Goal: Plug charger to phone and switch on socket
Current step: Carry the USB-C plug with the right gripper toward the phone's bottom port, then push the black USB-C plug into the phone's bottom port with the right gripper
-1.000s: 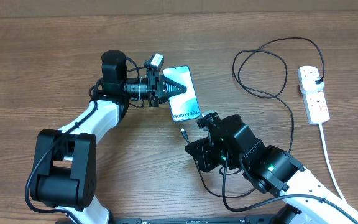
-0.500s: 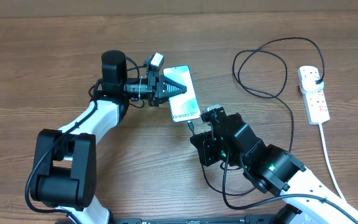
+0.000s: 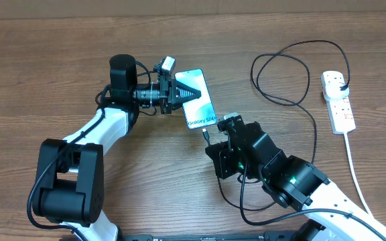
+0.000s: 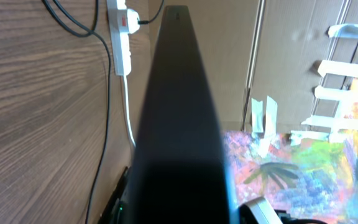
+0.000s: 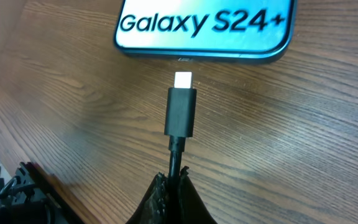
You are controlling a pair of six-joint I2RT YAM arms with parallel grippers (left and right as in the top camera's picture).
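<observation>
Left fingers [image 3: 187,94]: clamped narrow on the phone [image 3: 201,112], steadying it mid-tabletop [image 3: 59,60].
Charger [image 5: 181,112]: the connector tip has moved up over the last second. It now sits just short of the phone's bottom port and in line with it.
Right fingers [image 5: 166,199]: pinched shut on the cable behind the connector.
Implication: a short straight push should seat it.
Socket [image 3: 338,102]: far right, well apart from both arms; switching remains.

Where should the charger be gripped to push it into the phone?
Grip the charger on its cable just behind the black connector shell, coming from the end away from the phone, as the right fingers do now. That leaves the metal tip free and in line with the port on the phone's bottom edge.
</observation>
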